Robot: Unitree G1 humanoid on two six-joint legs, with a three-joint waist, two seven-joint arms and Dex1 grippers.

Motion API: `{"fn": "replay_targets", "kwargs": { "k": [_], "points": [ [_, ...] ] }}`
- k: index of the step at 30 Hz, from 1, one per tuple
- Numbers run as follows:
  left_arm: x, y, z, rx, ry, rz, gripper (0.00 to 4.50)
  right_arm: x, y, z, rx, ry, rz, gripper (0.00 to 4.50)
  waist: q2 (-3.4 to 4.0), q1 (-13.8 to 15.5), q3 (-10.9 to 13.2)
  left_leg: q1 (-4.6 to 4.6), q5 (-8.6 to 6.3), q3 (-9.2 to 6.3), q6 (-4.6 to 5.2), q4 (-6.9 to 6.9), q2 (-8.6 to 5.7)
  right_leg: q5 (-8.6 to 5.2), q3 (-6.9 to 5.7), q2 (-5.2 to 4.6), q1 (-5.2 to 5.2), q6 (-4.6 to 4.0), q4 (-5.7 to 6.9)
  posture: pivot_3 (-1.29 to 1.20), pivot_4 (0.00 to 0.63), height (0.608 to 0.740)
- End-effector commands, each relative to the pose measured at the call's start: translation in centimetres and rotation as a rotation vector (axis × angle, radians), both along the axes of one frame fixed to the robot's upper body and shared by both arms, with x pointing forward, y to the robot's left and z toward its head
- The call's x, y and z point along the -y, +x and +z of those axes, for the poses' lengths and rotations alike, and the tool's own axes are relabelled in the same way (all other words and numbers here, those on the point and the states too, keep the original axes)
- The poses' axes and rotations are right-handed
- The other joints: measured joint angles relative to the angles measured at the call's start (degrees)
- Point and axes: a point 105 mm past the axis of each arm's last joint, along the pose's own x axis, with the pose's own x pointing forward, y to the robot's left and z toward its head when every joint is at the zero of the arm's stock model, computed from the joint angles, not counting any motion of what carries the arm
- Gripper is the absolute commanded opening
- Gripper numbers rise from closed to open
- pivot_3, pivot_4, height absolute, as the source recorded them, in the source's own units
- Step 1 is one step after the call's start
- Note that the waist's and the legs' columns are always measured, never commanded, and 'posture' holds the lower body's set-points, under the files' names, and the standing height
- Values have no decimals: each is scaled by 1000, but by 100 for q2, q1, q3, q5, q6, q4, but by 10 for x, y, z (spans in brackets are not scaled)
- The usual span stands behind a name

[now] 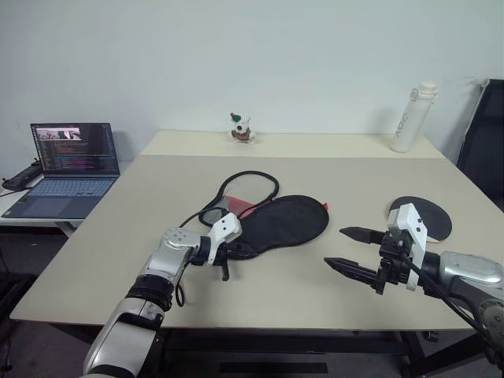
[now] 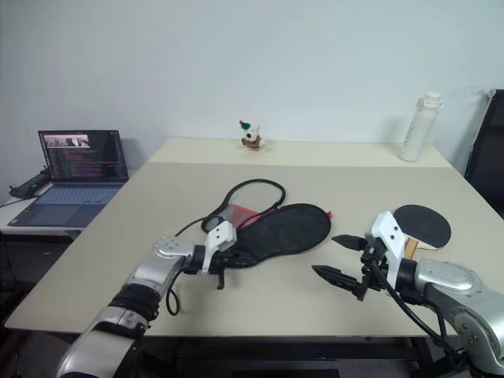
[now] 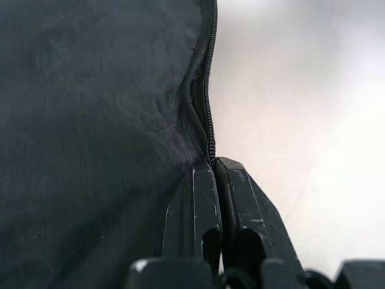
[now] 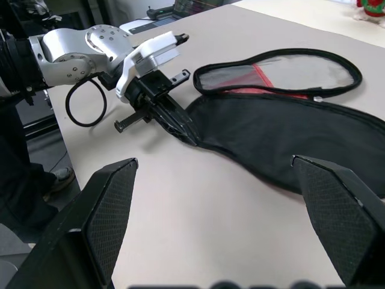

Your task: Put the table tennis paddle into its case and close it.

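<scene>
The case [image 1: 283,223] lay unzipped and empty mid-table, its near zipper edge pinched by the closed left gripper [image 1: 230,256], while the right gripper [image 1: 354,250], jaws wide and empty, stood between case and paddle [image 1: 429,214]; the paddle still lay outside the case.

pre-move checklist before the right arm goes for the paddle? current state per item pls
1. Left claw shut on the case at its zipper edge: ok.
2. Case unzipped, flap laid open on the table: ok.
3. Right claw open and holding nothing: ok.
4. Table tennis paddle lies flat on the table beside the right arm, outside the case: ok.
5. Paddle handle free to grasp: cannot tell, the claw covers it.
6. Bottle and figurine stand at the far edge, away from the path: ok.
</scene>
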Motion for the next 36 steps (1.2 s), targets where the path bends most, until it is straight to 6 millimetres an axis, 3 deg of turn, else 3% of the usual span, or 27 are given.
{"fn": "replay_targets", "kwargs": {
  "k": [1, 10, 15, 17, 21, 24, 30, 33, 36],
  "points": [
    [34, 0, 21, 5, -118, 20, 14, 0, -2, 10, 51, -7, 25, 4500, -1, 16, 0, -2, 0, -2, 0, 3, -1, 1, -1, -3, 1, 1, 0, 0, 150, 740],
    [131, 2, 34, -80, -258, 80, 14, 13, -1, 5, 44, -61, 17, 4500, -6, 5, 3, -2, 0, 0, 0, 10, -6, 3, -1, -2, 3, 7, 0, 0, 150, 740],
    [159, 4, 40, -82, -280, 92, 14, 16, 0, 5, 40, -71, -4, 4500, -6, -14, 4, -1, 0, 3, 0, 8, -6, 3, 2, -1, 3, 8, -3, 0, 150, 740],
    [162, 1, 43, -82, -296, 75, 14, 18, 1, 4, 37, -68, -22, 4500, -6, -22, 4, 1, 0, 4, 0, 5, -5, 3, 3, 0, 2, 8, -3, 0, 150, 740],
    [152, -2, 45, -59, -298, 51, 1034, 23, 7, 4, 20, -46, -76, 4500, -6, -23, 4, 2, 0, 3, 0, 4, -2, 3, 3, 3, 0, 7, 0, 0, 150, 740],
    [121, -12, 49, -74, -322, -11, 2050, 31, 23, 6, 4, 11, -186, 4500, -4, -62, 3, 5, 0, 8, 0, 4, 1, 3, 9, 4, 0, 7, 2, 0, 150, 740],
    [63, -25, 57, -92, -345, -40, 2050, 42, 49, -1, -69, 70, -372, 4500, -1, -115, 4, 6, 1, 1, -1, 1, 3, 2, 4, 5, 0, 0, 8, 0, 150, 740],
    [19, -12, 62, -44, -326, 80, 2050, 43, 64, -23, -199, 102, -507, 4500, -2, -99, 3, 4, 1, 2, -1, 4, 1, 2, 5, 3, 1, 0, 5, 0, 150, 740],
    [-2, -11, 67, -27, -319, 121, 2050, 40, 71, -40, -292, 125, -580, 4500, -1, -101, 4, 6, 1, 2, -1, 3, 1, 3, 7, 2, 0, -2, 7, 0, 150, 740]
  ]
}}
